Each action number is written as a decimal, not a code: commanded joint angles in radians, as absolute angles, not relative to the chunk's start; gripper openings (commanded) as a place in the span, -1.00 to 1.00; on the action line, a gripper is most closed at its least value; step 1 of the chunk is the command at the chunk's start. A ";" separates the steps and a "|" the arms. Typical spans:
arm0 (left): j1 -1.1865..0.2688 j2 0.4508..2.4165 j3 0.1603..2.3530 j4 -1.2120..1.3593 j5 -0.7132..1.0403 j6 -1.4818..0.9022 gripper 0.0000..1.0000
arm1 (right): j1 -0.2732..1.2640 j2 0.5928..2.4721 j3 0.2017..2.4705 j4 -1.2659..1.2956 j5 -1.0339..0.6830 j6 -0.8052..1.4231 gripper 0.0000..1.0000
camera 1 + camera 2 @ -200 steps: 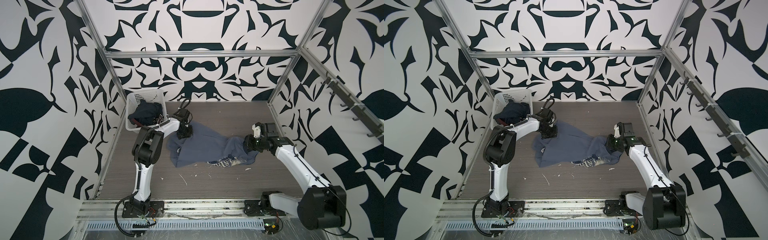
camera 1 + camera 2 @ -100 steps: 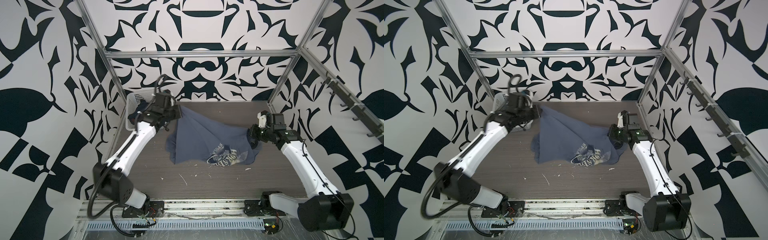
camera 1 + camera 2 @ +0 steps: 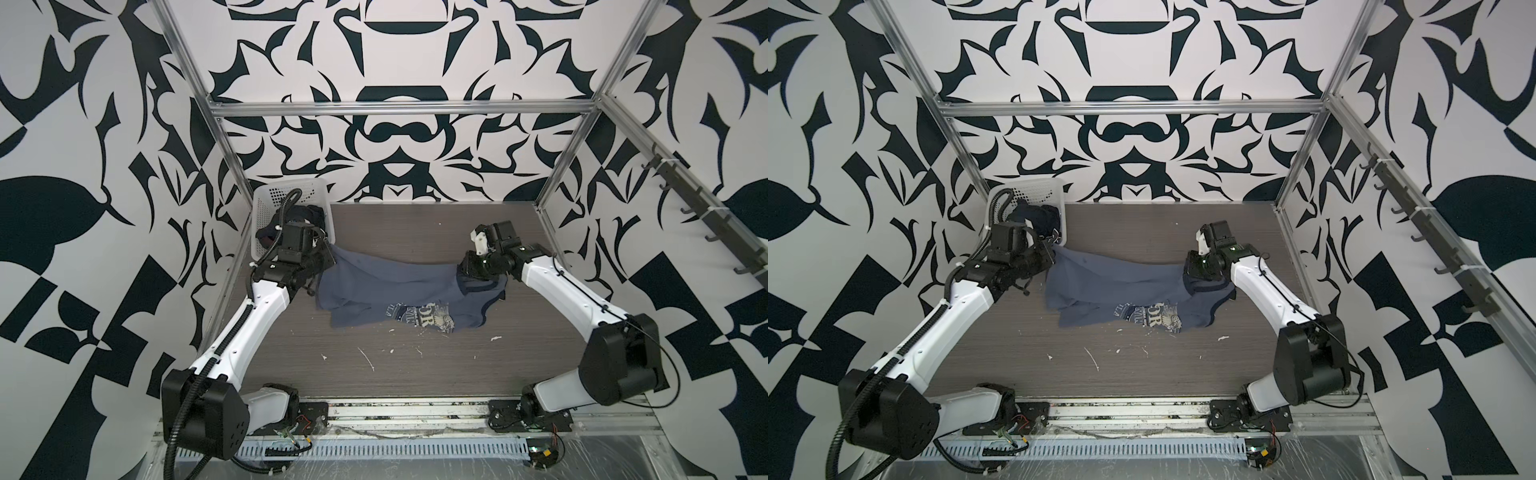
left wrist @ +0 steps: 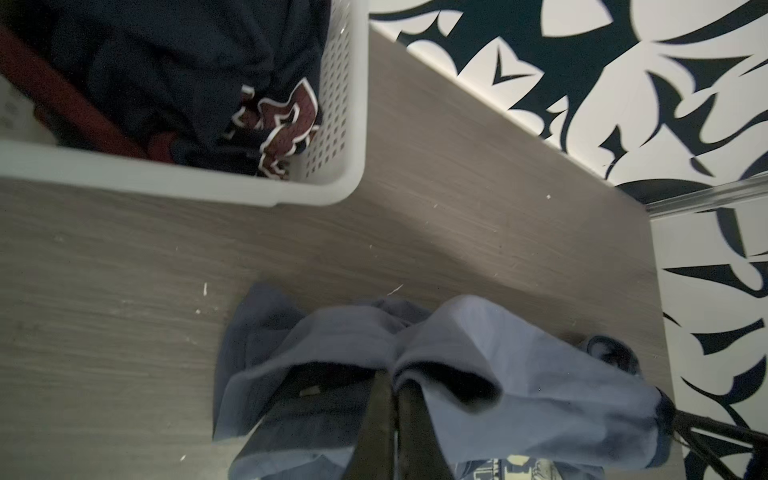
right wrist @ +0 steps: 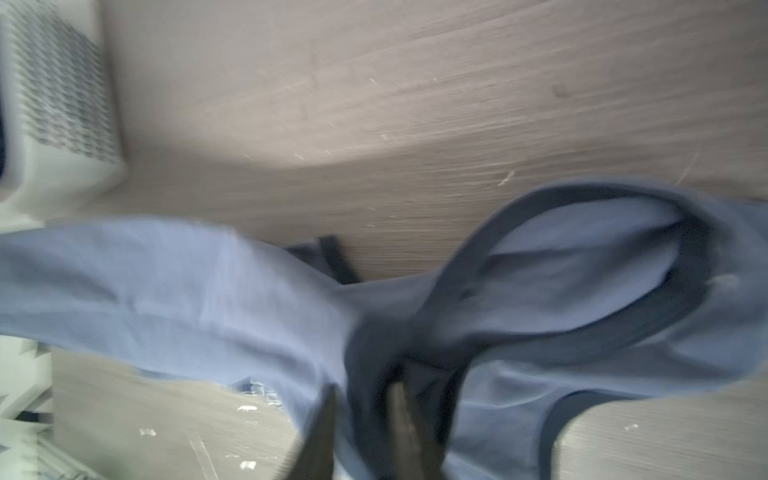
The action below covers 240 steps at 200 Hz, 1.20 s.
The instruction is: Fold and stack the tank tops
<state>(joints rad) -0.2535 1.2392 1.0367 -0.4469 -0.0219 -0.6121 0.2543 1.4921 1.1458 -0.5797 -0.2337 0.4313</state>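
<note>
Front of the table (image 3: 415, 374) first: grey wood-grain w/ white scraps (image 3: 368, 359) scattered across the near strip. Moving in, there's the slate-blue tank top (image 3: 395, 286) (image 3: 1121, 282), mid-table, strung out btwn the two arms in both top views. Near edge lies rumpled on the table, print (image 3: 419, 316) face up on the near side, navy-trimmed loops toward the R end. Far edge runs gripper to gripper, dipping a bit in the middle.

L gripper (image 3: 325, 259) has the left end of it. In the wrist view the L gripper (image 4: 392, 378) shows jaws pressed flush together on a fold of blue cloth, fabric draping off both sides. Firm pinch.

Over to the R gripper (image 3: 463, 270) at the other end, by the strap area. Wrist pic is blurry: fingers (image 5: 328, 419) stand a bit apart w/ bunched cloth in the gap, a trim loop splayed out beyond. Pinching it or just slack around it? Can't tell.

Far back, L corner: white basket (image 3: 266, 199), perforated walls, just behind the L gripper. Navy tank top (image 3: 305, 214) is crumpled inside it, red trim and white-edged lettering (image 4: 282, 120) showing in the L wrist view.
</note>
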 commanded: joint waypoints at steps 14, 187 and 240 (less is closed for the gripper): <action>-0.243 1.212 1.034 -0.429 -0.009 -0.627 -1.00 | 0.188 1.454 1.198 -0.639 -0.069 0.376 -0.06; -0.238 1.267 0.986 -0.373 0.042 -0.638 -1.00 | 0.095 1.850 1.349 -0.659 0.245 0.339 -0.23; -0.238 1.314 0.989 -0.361 0.053 -0.638 -1.00 | 0.092 1.883 1.358 -0.681 0.281 0.337 -0.15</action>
<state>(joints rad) -0.2413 1.3052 1.0012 -0.3775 0.0395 -0.6323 0.0948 1.8812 1.3384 -0.6510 0.2325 0.3397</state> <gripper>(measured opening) 0.046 0.414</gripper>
